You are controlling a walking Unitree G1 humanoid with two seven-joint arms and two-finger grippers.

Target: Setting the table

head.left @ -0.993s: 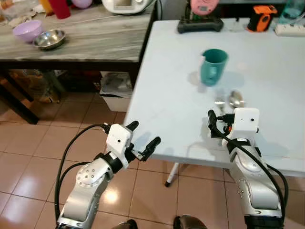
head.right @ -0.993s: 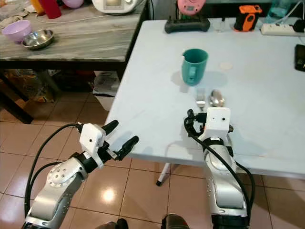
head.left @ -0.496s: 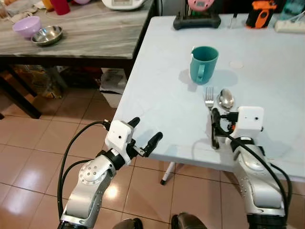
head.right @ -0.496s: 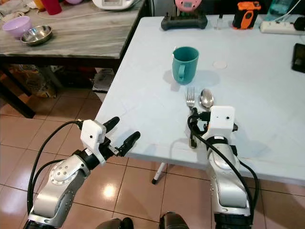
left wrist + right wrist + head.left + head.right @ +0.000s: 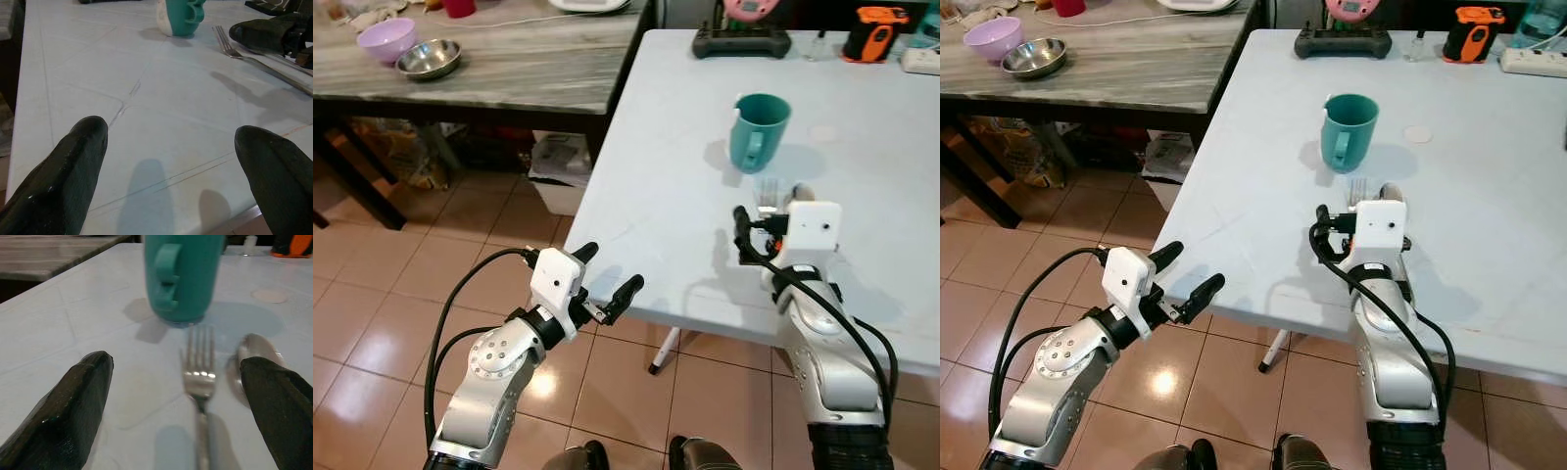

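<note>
Left tool (image 5: 607, 284) spread, empty, at the near-left counter (image 5: 656, 196) edge. Right tool (image 5: 181, 396) spread over fork (image 5: 200, 377) and spoon (image 5: 252, 352), just near of the mug (image 5: 756, 132). Cutlery likely thin, stiff, slippery; pinch mid-handle. Mug rigid; grip handle.
</note>
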